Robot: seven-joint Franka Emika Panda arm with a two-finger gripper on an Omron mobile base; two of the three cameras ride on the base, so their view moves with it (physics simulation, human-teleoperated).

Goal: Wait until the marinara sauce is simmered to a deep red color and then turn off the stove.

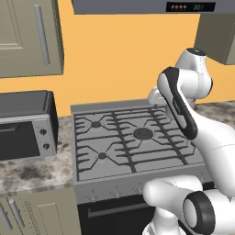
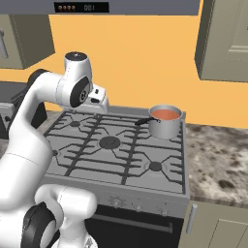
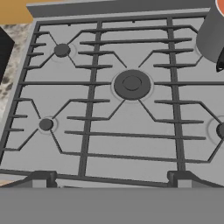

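The stove (image 2: 116,150), a wide grey gas range with dark grid grates, sits directly under and ahead of the tool (image 3: 112,179), whose two dark fingertips (image 3: 41,178) stand well spread at the near edge of the cooktop, pinching nothing; the arm is folded high above the range, which looks like a waiting pose that keeps the hand off the hot grates while its camera looks down on the burners. To the tool's left, past the stove's edge, a black-and-silver toaster oven (image 1: 25,124) stands on the speckled worktop (image 1: 32,172), apart from the cooking. On the far right burner, well beyond and to the right of the tool, rests the small steel saucepan (image 2: 165,123) with its dark handle stub pointing toward the middle of the range. Inside it the marinara sauce (image 2: 165,115) shows a smooth orange-red surface, which I judge is not yet a deep red, so waiting is the step in hand. The front knobs (image 2: 138,207) lie below and nearer than the tool, untouched.
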